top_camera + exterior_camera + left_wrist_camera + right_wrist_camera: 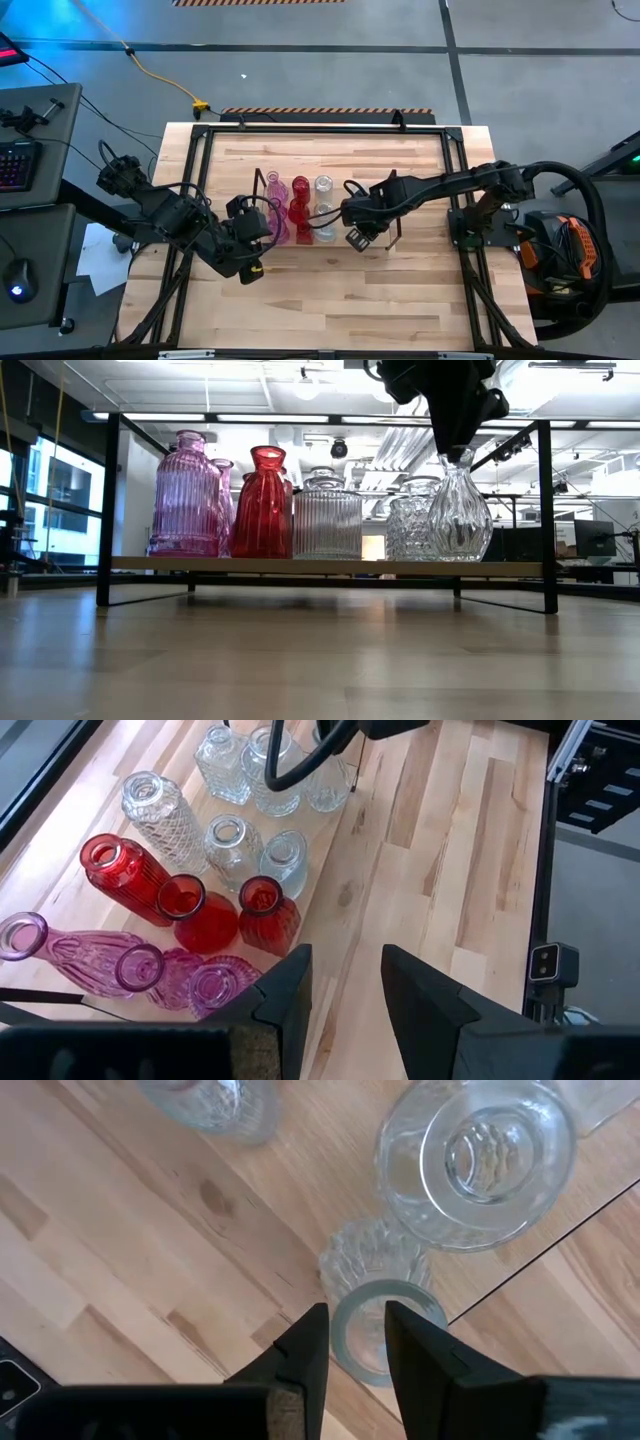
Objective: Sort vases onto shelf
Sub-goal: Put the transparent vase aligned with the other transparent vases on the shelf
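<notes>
The shelf (330,566), a low light-wood board with dark wire ends, carries pink (185,495), red (262,505) and clear (327,518) glass vases standing on their bases. They show in the high view as a cluster (300,210) at the table's middle. My right gripper (455,435) comes down from above at the shelf's right end, part open at the mouth of a round clear vase (460,510). My left gripper (345,980) hangs open and empty above the table (245,262), on the near left side of the cluster, tilted toward it. My right gripper is about to close on the rim of the round clear vase's mouth (345,1342), fingers pointing straight down. One finger (410,1330) stands over the mouth opening and the other (305,1335) outside the neck. The vase is upright, its base level with the board; whether it rests there I cannot tell.
A dark metal frame (200,140) runs round the wooden tabletop. Bare wood lies toward the near edge (330,300) and to the right of the shelf (470,870). Another clear vase (480,1160) stands close beside the one about to be gripped.
</notes>
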### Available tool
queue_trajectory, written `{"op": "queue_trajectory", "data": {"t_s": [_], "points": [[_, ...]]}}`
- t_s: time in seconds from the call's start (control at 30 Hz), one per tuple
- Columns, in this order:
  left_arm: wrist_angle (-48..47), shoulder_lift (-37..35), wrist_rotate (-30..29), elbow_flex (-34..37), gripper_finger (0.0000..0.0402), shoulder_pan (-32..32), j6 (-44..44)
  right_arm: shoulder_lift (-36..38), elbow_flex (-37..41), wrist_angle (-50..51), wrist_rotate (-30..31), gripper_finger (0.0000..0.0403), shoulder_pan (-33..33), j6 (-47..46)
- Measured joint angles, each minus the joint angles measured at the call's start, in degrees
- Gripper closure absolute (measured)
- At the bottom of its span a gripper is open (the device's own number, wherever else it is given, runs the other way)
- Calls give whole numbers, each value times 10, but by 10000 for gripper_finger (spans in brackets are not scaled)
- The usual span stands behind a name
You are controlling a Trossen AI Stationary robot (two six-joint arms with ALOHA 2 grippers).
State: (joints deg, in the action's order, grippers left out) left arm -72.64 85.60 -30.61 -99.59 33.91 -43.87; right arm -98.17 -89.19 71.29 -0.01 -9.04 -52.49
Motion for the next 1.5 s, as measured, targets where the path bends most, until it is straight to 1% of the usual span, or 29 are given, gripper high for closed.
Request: {"op": "queue_trajectory", "data": {"t_s": [0.2, 0.53, 0.67, 1.3, 1.5], "points": [[0, 0, 0, 0, 287, 0, 0, -1, 0, 1, 0, 326, 1, -4], [0, 0, 0, 0, 287, 0, 2, -1, 0, -12, 9, 383, 4, 0], [0, 0, 0, 0, 287, 0, 2, -1, 0, -21, 10, 397, 4, 5], [0, 0, 0, 0, 287, 0, 0, -2, 0, -60, 10, 400, 4, 0], [0, 0, 0, 0, 287, 0, 0, -2, 0, -59, 10, 400, 4, 5]]}}
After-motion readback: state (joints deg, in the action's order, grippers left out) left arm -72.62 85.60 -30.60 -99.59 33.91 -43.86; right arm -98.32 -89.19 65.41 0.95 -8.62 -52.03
